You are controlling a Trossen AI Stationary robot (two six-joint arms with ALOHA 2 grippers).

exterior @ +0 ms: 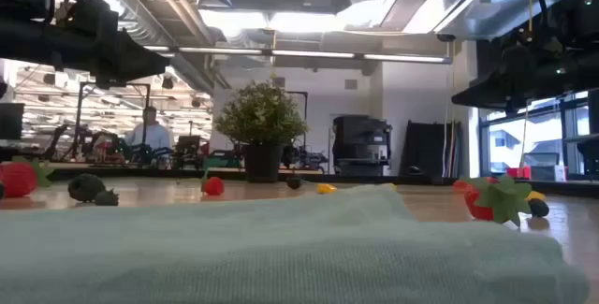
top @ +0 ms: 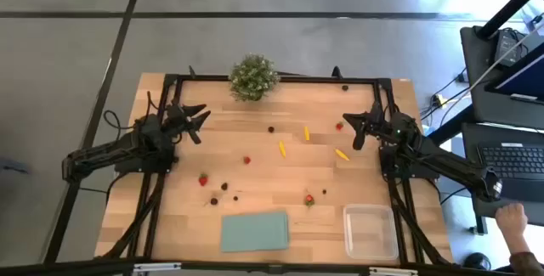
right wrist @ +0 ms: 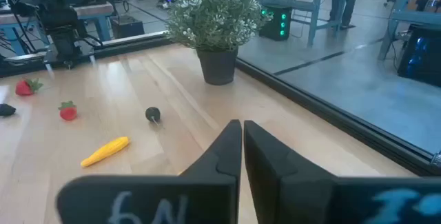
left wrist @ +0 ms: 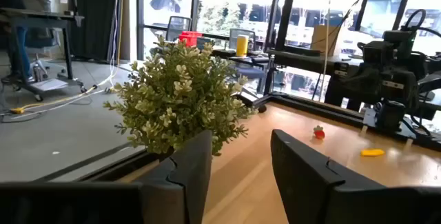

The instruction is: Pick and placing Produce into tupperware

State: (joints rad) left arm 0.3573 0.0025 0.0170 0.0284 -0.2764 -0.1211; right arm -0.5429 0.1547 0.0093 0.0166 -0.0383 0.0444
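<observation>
Wooden table, tupperware lengthwise toward its near edge; left tool spread (empty), right tool pressed together

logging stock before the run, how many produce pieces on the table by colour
red strawberries: 4
yellow-orange pieces: 3
dark berries: 6 (tiny, so roughly)
total: 13
</observation>
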